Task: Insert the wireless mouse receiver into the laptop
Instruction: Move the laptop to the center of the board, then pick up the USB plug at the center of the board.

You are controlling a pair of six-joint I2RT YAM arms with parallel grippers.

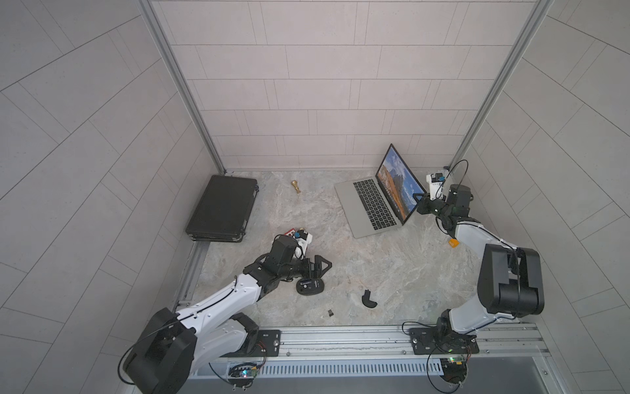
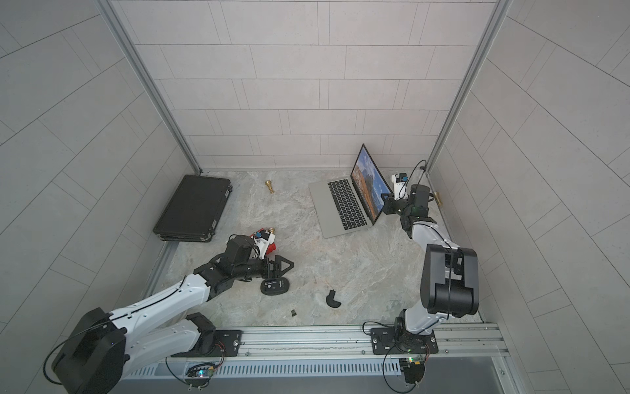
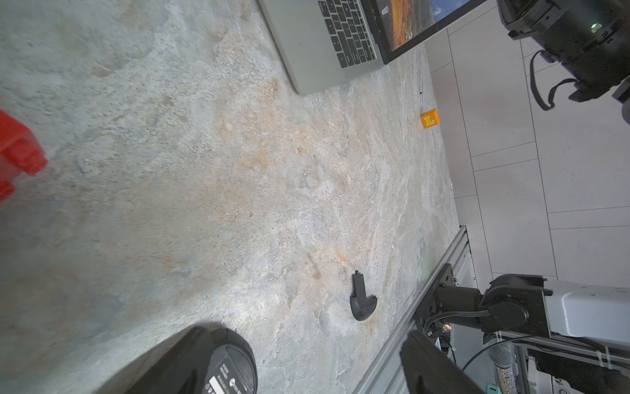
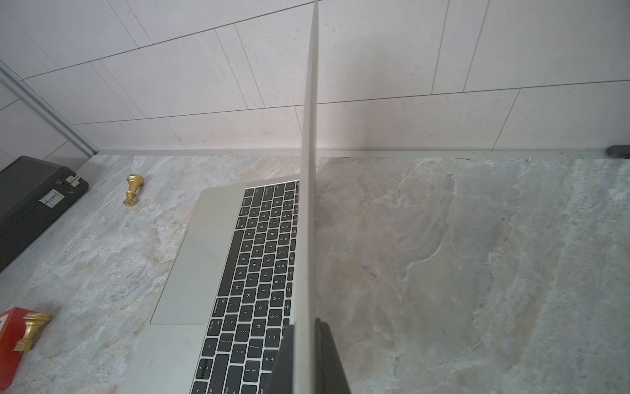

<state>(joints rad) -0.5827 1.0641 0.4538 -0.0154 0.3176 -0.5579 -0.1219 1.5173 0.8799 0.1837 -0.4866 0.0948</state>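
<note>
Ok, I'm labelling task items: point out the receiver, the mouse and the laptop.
wireless mouse receiver (image 1: pixel 330 312): in a top view, its centre.
mouse (image 1: pixel 309 286): in a top view, labelled underside.
laptop (image 1: pixel 353 204): in a top view, palm rest.

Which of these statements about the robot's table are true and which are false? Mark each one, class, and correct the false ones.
1. The wireless mouse receiver is plugged into the laptop. False: it lies loose on the table, near its front edge.
2. The right gripper is shut on the laptop's screen edge. True.
3. The left gripper holds the mouse. False: it is open, and the mouse lies on the table.
4. The mouse cover piece lies apart from the mouse. True.
</note>
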